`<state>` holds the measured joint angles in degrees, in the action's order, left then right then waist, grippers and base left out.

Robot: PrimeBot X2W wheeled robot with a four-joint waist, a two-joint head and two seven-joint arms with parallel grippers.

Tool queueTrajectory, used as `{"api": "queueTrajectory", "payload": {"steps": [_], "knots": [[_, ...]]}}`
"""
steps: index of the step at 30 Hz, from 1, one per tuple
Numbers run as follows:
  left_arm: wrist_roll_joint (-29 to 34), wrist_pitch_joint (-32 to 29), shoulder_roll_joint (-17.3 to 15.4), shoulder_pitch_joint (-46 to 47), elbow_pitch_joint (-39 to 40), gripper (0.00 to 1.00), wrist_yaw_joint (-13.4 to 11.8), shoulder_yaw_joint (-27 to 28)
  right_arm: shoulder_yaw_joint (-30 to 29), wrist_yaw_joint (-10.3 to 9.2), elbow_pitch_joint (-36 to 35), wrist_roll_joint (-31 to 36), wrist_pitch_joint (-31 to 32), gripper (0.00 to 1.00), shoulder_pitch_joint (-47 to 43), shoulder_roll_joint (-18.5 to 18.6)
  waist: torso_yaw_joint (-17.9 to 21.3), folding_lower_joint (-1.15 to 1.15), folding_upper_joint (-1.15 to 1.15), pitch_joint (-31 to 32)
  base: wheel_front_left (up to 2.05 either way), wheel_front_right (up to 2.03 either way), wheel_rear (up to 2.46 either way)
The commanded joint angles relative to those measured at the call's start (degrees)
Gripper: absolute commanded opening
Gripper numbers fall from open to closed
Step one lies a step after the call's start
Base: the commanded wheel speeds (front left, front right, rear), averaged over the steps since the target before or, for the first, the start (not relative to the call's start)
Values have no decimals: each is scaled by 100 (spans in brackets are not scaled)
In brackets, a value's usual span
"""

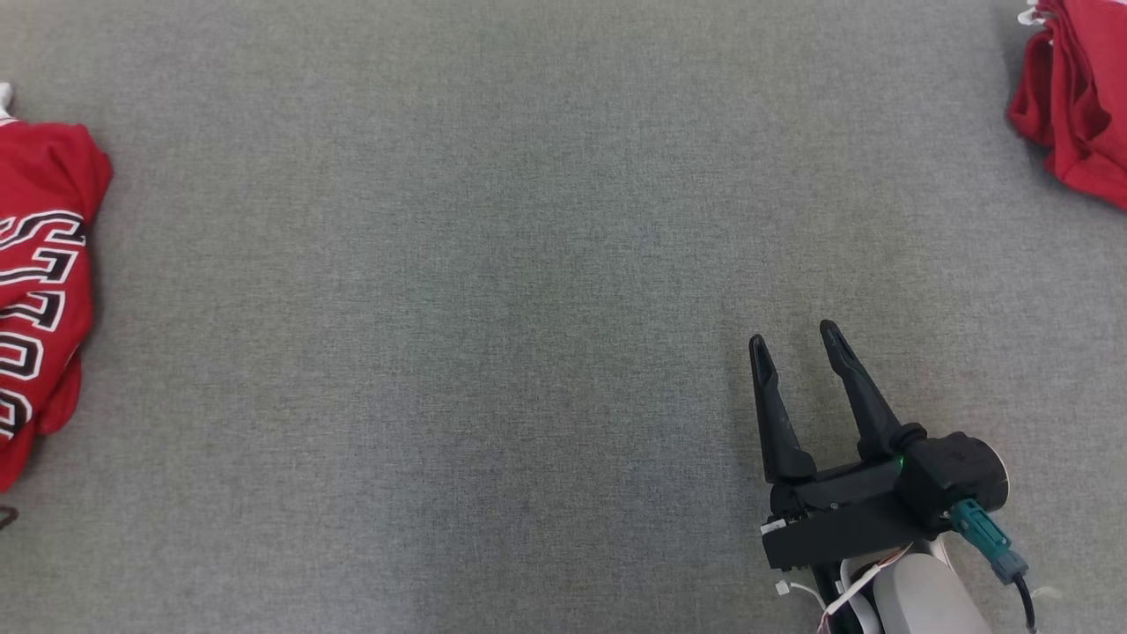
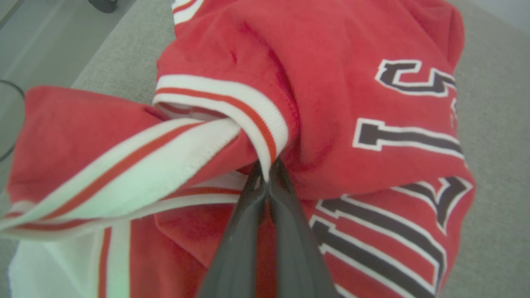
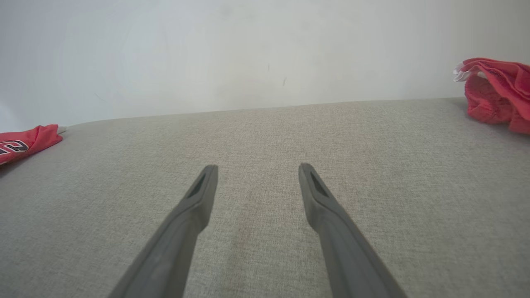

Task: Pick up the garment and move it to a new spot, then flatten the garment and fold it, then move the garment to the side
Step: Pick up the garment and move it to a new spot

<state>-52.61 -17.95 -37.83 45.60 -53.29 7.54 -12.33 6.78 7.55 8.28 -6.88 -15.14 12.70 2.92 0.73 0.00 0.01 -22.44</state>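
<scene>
Grey cloth [image 1: 528, 264] bears the garment [image 2: 331, 103], pinched in the left pincer [image 2: 267, 174] (right pincer [image 1: 792, 333] spread).

Garment [image 2: 331, 103]: red jersey, white/red striped trim, black lettering w/ white outline. Crumpled, bunched at left edge of desk [image 1: 528, 264]; trim pinched in left claw [image 2: 267, 174].

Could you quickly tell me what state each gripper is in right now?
Left gripper: shut on the red jersey.
Right gripper: open, holding nothing, over the grey surface.
</scene>
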Motion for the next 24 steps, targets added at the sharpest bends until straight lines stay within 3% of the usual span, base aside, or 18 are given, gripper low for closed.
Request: {"api": "queueTrajectory", "payload": {"steps": [1,13,24], "knots": [[-24,177,-2,136,27,0,-13,-58,-1,-15,29,24,-5,100,-44,-7,-60,0,-1,74,0,0,0],[165,1173,-139,757,267,0,-13,-418,41,-15,149,-135,-5,100,-189,-7,-181,0,-1,540,0,0,0],[422,1680,-114,1571,1434,0,-13,-843,64,-15,217,-310,-5,100,-443,-7,-130,0,-1,1100,0,0,0]]}}
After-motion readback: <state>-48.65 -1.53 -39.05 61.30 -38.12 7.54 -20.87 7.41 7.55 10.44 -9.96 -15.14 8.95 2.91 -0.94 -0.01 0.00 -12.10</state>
